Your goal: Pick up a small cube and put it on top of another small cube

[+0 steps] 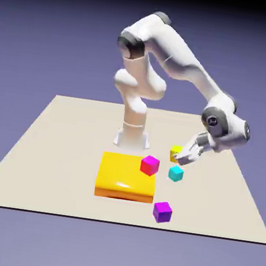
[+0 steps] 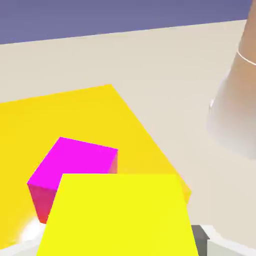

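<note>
My gripper point(image 1: 180, 156) is shut on the small yellow cube point(image 1: 175, 152), low over the table toward the exterior view's right. In the hand view this yellow cube point(image 2: 117, 215) fills the bottom middle and hides most of the fingers; only a grey fingertip point(image 2: 200, 238) shows at its right side. A magenta cube point(image 1: 150, 165) sits on the right corner of the large flat yellow block point(image 1: 123, 178). In the hand view the magenta cube point(image 2: 75, 162) lies just beyond the held cube. A cyan cube point(image 1: 176, 173) rests on the table just below my gripper.
A purple cube point(image 1: 162, 211) stands near the table's front edge. The robot's white base point(image 1: 132, 132) rises behind the flat yellow block point(image 2: 75, 115), and the white base point(image 2: 235, 100) also shows at the hand view's right.
</note>
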You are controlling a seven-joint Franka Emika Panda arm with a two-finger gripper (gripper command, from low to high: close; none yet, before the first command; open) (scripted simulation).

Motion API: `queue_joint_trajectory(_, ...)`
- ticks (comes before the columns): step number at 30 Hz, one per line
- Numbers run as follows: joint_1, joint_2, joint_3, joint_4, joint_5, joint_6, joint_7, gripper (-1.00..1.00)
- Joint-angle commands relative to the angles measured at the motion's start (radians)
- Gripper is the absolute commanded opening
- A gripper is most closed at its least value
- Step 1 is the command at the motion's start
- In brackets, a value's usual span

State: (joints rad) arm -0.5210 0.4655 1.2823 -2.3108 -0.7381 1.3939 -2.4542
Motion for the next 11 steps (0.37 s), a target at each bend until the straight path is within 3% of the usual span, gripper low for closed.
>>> queue_joint_trajectory(1, -0.036, -0.025, 0.035, -0.034, -0.037, -0.008, -0.036, -1.00)
queue_joint_trajectory(7, -0.119, -0.015, -0.002, -0.182, -0.204, 0.072, -0.035, -1.00)
queue_joint_trajectory(8, -0.119, -0.015, -0.002, -0.182, -0.204, 0.072, -0.035, 1.00)
queue_joint_trajectory(11, -0.097, -0.049, 0.062, -0.110, -0.122, 0.006, -0.074, 1.00)
